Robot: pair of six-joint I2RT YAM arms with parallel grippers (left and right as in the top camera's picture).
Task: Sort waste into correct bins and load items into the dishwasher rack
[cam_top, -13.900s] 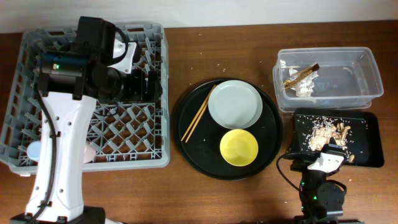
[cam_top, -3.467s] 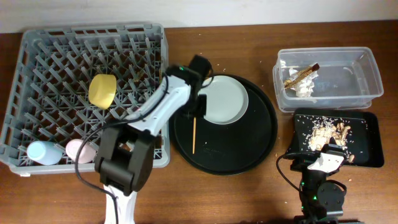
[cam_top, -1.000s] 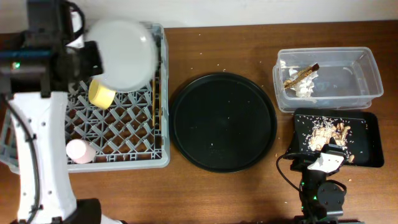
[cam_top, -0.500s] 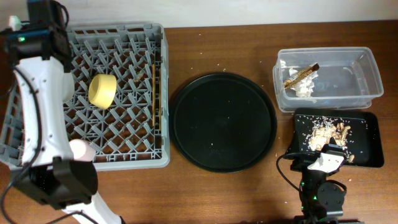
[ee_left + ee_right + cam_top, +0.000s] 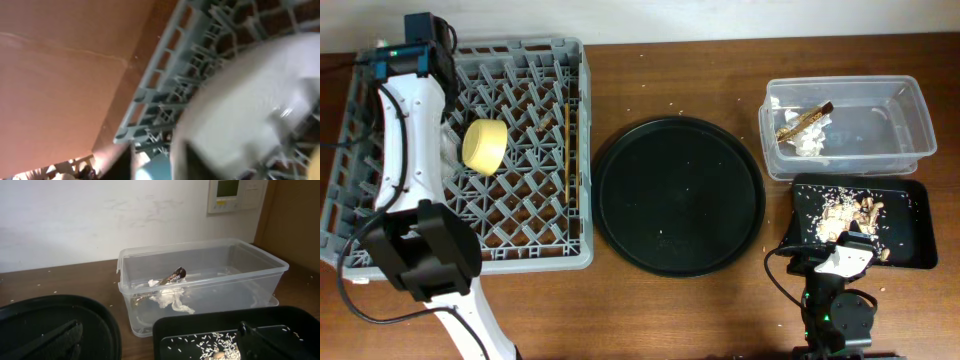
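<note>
My left gripper reaches down over the back left corner of the grey dishwasher rack. In the blurred left wrist view its jaws stand open, and the pale grey plate has its rim against the right finger, with the light-blue cup below. The arm hides the plate from overhead. The yellow bowl and the chopsticks lie in the rack. My right gripper is open and empty at the near edge of the black tray, which holds food scraps.
The clear tub at the back right holds white tissue and the wrapper. The large round black tray sits bare between the rack and the bins. Loose rice grains dot the wood.
The left arm swung the plate from above the rack's back down to its back left corner, where the plate is now hidden from overhead. Its jaws have parted. The right arm stayed still.
</note>
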